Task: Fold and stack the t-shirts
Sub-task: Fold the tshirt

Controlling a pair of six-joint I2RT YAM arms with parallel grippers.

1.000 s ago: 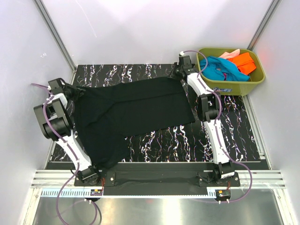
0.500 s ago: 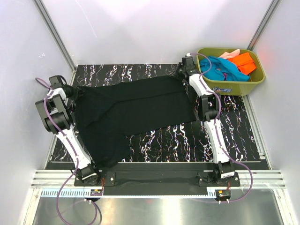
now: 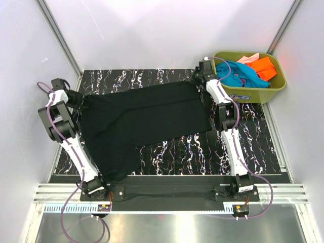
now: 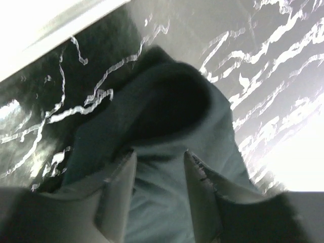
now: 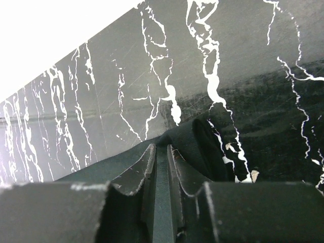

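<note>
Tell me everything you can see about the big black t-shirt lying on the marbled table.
The black t-shirt is soft, plain, matte cloth, unfolded and spread mostly flat across the black white-veined table, with shallow wrinkles. Its left part runs down to the table's near edge. The right gripper pinches a thin fold at its far right corner. At its far left corner, bunched cloth lies between the parted fingers of the left gripper.
</note>
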